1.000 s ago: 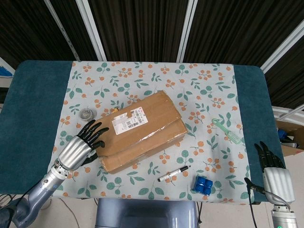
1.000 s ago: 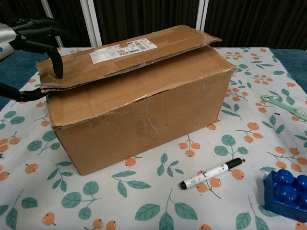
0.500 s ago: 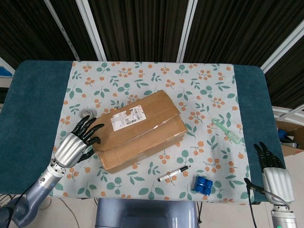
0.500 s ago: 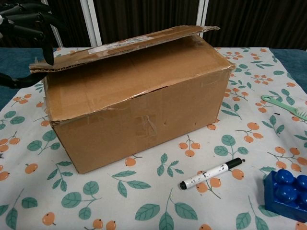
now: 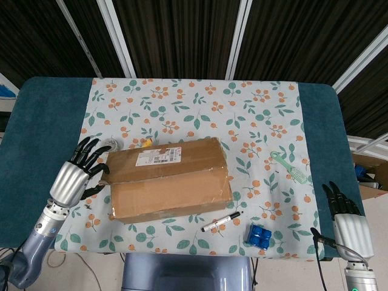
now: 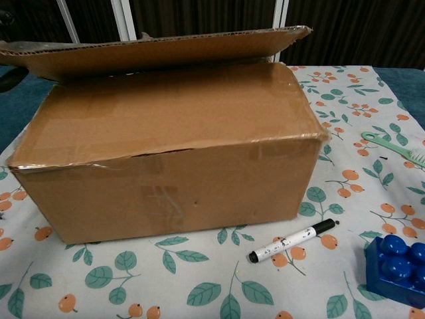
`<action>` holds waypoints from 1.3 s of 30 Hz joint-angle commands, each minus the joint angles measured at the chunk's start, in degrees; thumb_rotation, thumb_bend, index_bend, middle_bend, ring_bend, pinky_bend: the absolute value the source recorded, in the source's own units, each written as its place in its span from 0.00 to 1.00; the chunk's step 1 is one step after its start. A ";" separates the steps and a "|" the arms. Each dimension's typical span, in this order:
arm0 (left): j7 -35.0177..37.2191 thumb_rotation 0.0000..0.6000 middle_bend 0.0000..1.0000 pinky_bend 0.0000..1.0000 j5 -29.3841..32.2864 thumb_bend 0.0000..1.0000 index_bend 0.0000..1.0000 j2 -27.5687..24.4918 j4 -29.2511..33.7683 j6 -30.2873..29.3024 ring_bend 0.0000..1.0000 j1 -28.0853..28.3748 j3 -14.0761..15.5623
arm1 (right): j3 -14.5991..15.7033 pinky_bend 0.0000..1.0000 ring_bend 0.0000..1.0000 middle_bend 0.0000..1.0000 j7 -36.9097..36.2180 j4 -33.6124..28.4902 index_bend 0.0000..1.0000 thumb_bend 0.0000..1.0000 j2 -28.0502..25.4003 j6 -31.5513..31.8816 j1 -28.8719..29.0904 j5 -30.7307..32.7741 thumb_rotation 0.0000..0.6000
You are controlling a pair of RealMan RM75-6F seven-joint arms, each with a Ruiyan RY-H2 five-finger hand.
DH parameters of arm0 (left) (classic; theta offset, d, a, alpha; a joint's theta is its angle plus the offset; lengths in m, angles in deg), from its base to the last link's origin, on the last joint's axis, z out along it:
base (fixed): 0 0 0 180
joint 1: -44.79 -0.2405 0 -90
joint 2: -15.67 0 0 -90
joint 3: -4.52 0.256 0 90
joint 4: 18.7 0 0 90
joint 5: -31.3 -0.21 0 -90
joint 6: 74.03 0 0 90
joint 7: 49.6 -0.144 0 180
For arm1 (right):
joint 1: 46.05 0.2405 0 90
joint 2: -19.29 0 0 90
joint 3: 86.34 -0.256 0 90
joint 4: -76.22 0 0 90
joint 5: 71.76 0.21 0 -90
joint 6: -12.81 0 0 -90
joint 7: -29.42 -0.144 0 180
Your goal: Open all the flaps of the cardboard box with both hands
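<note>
1 cardboard box (image 5: 170, 185) sits mid-table on the floral cloth (image 5: 254, 109), its long side roughly facing the robot. 1 top flap (image 6: 166, 50), the far one w/ the shipping label (image 5: 159, 157), is lifted a bit; chest view shows it raised clear of the near flap (image 6: 172, 113), which lies flat. 2 hands in head view. Left hand (image 5: 76, 176) is at the box's left end, fingers half open, fingertips (image 5: 103, 170) near the lifted flap's left edge; can't tell if they touch it. Right hand (image 5: 345, 215) is well apart from the box at the table's right front corner, fingers straight and apart, holding nothing. Other items: 1 black-and-white marker (image 5: 221, 221) just in front of the box, 1 blue block (image 5: 262, 236) near the marker, 1 green brush (image 5: 291, 168) to the right, 1 small round metal thing (image 5: 110, 144) behind the box's left end, partly hidden.
</note>
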 commanded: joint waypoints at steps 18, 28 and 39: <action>-1.15 1.00 0.18 0.00 2.88 0.42 0.55 -1.89 2.04 4.28 0.00 4.28 -3.98 | 0.39 0.23 0.17 0.06 1.43 0.19 0.00 0.18 0.71 -1.06 0.37 0.37 1.00; -3.53 1.00 0.18 0.00 6.79 0.39 0.49 -1.63 4.00 6.67 0.00 5.77 -6.46 | 0.50 0.23 0.17 0.06 1.64 -0.01 0.00 0.18 0.71 -1.01 0.35 0.28 1.00; -4.93 1.00 0.17 0.00 9.78 0.33 0.26 -1.29 3.96 9.69 0.00 7.35 -7.62 | 0.66 0.23 0.17 0.06 2.32 -0.17 0.00 0.18 0.75 -1.48 0.48 0.55 1.00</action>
